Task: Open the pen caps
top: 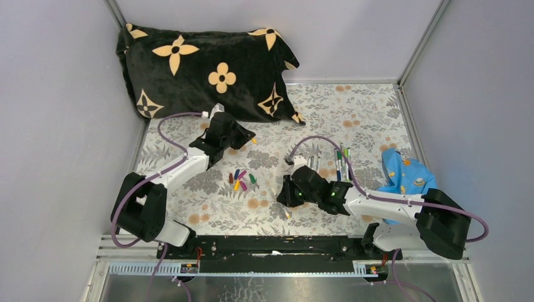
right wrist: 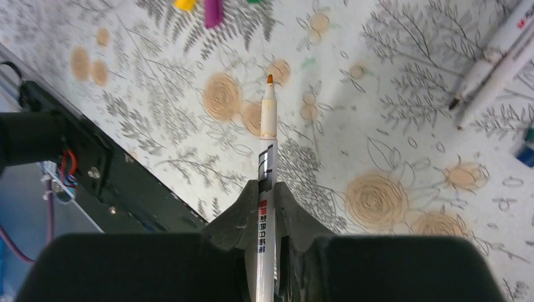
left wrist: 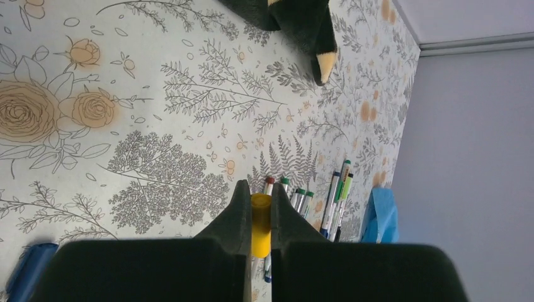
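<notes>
Status: left jaws are clamped on a yellow cap [left wrist: 261, 221], which is pinched between the two black fingers [left wrist: 237, 217] with its end sticking out past them. In the top view that cap [top: 254, 141] is held off to the left, just in front of the black flower-print pillow [top: 201, 69], apart from the other task items.

On the other side, right jaws are closed on an uncapped pen [right wrist: 267, 163]. The whitish barrel is gripped partway along, and the bare orange tip is exposed beyond the jaws, over the floral tabletop [top: 359, 107]. Whether the tip touches the tabletop cannot be told.

A small cluster of loose caps [top: 241, 179] in mixed colours is laid on the tabletop between the two arms, nearer the left one.

A group of other pens [top: 340, 163] is laid side by side just behind the right jaws, several with coloured ends. Two of them [right wrist: 497, 60] are seen at the upper right of the right wrist view.

A blue cloth [top: 406, 176] is bunched at the right side, near that group.
</notes>
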Robot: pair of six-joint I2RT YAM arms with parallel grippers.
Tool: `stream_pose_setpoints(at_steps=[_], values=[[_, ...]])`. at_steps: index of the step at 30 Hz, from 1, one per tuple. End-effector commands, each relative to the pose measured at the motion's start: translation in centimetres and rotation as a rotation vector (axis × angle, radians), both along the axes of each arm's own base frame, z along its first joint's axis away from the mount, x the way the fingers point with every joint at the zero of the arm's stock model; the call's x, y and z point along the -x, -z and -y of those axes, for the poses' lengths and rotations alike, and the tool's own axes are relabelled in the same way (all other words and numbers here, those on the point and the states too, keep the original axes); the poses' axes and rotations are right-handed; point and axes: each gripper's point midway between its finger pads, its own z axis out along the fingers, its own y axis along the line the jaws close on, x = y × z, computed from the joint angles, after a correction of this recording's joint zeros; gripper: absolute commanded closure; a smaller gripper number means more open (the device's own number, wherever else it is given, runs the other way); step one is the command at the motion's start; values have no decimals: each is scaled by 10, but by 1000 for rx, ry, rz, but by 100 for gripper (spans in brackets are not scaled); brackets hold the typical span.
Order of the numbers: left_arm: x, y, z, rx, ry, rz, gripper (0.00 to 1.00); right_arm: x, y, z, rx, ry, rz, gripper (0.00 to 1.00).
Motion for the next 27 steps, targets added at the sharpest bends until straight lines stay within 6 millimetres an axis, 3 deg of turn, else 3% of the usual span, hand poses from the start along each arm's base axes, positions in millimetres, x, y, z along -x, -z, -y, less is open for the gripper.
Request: stream_pose_setpoints(at_steps=[1,5,13,20,27], values=[[-23,-34,3,14,-24,118,100,11,3,1,9,-20,-37,100],[-22,-31,-4,-70,10,101,100,0,-7,8,30,29,9,100],[19,42,-49,-374,12,-123,100,-43,-25,50,212,267,150,100],[53,80,-64,-451,-17,-197,100,-74,-11,81,342,391,148,100],[68,103,-67,-496,-25,-240,94,-99,0,99,392,439,126,100]])
